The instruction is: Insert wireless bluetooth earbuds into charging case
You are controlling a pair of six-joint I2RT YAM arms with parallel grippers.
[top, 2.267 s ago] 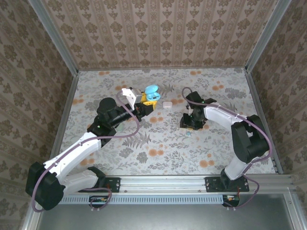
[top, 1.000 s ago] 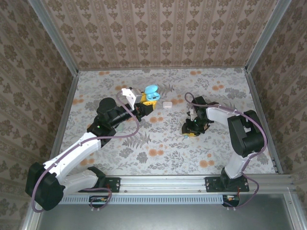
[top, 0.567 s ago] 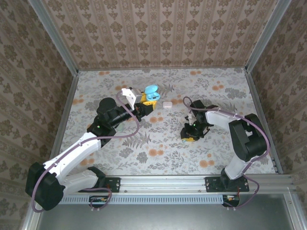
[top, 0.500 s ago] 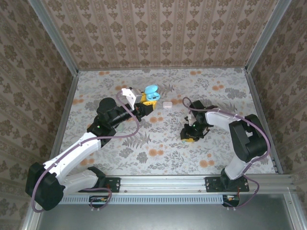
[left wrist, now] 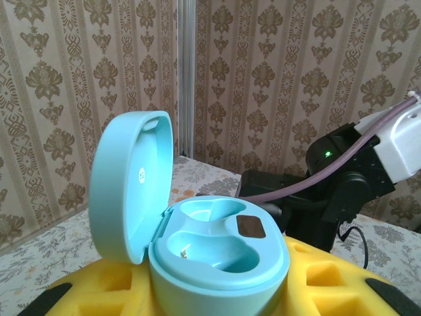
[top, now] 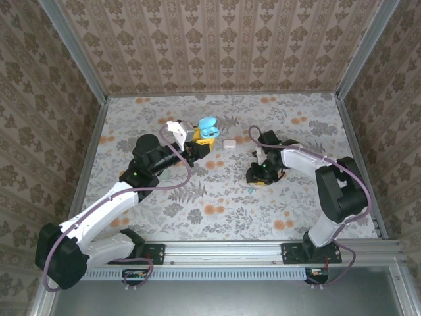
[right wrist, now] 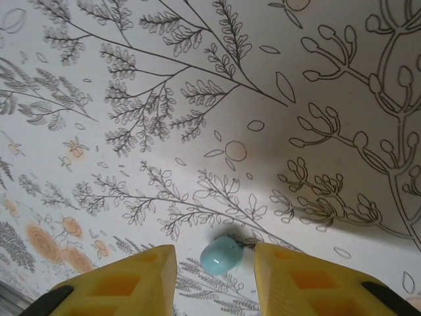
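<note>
At the bottom of the overhead view the two arm bases sit on the rail, and the flowered table (top: 164, 217) stretches away from them. Right of centre, the right gripper (top: 258, 178) points down at the tabletop. Its wrist camera shows the yellow fingers (right wrist: 141, 280) standing a little apart at the bottom edge. One small pale bluish earbud (right wrist: 222, 255) lies on the table in the gap between them, and neither pad touches it.

Further back, just left of centre, the left gripper (top: 202, 136) is raised and clamped on the charging case (left wrist: 217, 243). In its wrist view the teal case sits low in the middle of the frame, between yellow fingers. The lid (left wrist: 128, 184) is swung up and open at left, and the two wells are bare except for a tiny speck I cannot make out.

Just right of the case, a small white rounded-square item (top: 229, 143) lies on the table. Behind everything stands the patterned back wall (top: 223, 46).
</note>
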